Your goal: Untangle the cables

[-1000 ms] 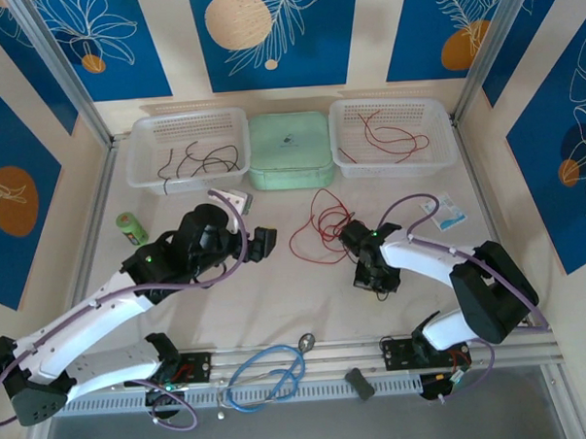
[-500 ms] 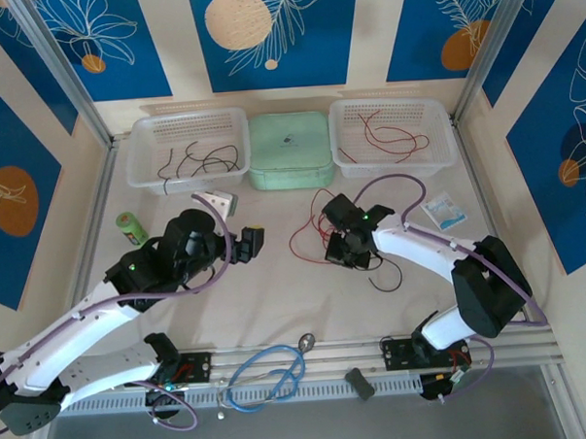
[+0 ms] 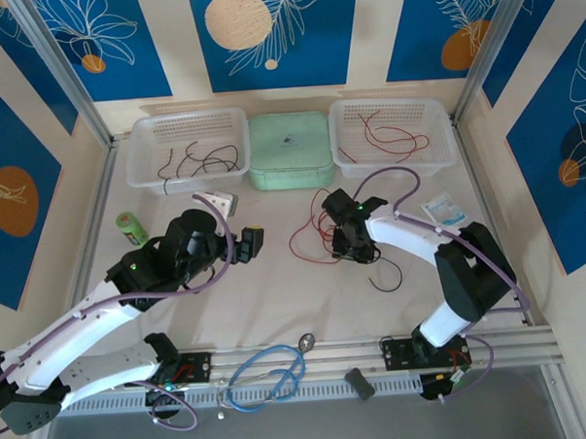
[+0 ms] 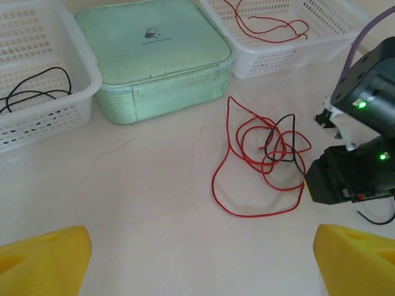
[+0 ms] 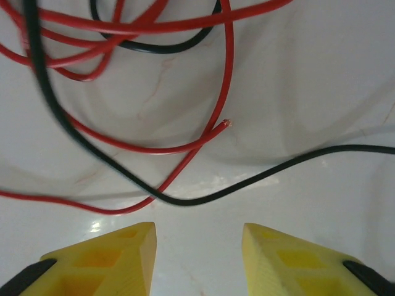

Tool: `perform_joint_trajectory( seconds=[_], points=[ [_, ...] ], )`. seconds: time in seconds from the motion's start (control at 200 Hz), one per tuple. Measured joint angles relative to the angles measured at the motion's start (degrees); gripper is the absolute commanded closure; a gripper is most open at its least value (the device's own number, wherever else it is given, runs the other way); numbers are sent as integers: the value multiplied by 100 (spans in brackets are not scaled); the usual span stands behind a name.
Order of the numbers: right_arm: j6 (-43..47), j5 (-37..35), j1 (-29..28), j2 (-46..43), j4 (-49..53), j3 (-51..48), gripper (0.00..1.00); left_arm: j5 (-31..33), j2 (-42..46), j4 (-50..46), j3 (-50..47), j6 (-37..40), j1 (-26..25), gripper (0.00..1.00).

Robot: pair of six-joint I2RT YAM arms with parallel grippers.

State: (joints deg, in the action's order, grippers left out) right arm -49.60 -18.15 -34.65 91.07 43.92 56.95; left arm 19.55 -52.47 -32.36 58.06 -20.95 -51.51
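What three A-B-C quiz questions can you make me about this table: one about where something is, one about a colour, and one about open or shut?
1. Where is the green box?
A. Between the left basket and the right basket
B. Under the table
C. On top of a robot arm

2. What colour are the wires in the left basket?
A. Red
B. Black
C. Blue

3. How is the left gripper?
A. Open and holding nothing
B. Shut tight
C. Holding a banana

Answers:
1 is A: the box sits in the gap between the two baskets, at the far side of the table.
2 is B: every wire in that basket is black.
3 is A: its yellow fingers stand far apart in its own camera, with bare table between them.
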Motion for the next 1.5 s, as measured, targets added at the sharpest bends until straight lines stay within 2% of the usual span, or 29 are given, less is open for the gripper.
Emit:
perform_joint_trajectory(
  seconds=[0.22, 0.285, 0.505, 0.65, 0.775, 0.935, 1.095, 1.311, 1.501],
  points=[
    [302, -378, -59, 562, 22, 498, 60, 4, 2, -7, 0, 0, -2, 8],
    [378, -501, -59, 684, 20, 621, 66, 4, 2, -7, 0, 0, -2, 8],
    [667, -754, -66, 1016, 31, 846, 100, 4, 0, -7, 0, 0, -2, 8],
    [750, -782, -179, 949, 199, 1016, 100, 2, 0, -9, 0, 0, 0, 8],
    [863, -691, -291, 492, 417, 1290, 100, 2, 0, -7, 0, 2, 0, 9],
    [1056, -107, -175, -527, 601, 1742, 100, -87, 0, 24, -2, 42, 0, 10],
    [1281, 929, 319, -1261, 660, 2068, 100, -260, -11, 219, -114, 50, 0, 13],
    [1740, 2358, 782, -1517, 717, 2371, 100, -483, -192, 605, -339, 195, -2, 17],
    [2221, 3165, 855, -1521, 933, 3053, 100, -737, -417, 1108, -514, 334, -2, 20]
  ],
)
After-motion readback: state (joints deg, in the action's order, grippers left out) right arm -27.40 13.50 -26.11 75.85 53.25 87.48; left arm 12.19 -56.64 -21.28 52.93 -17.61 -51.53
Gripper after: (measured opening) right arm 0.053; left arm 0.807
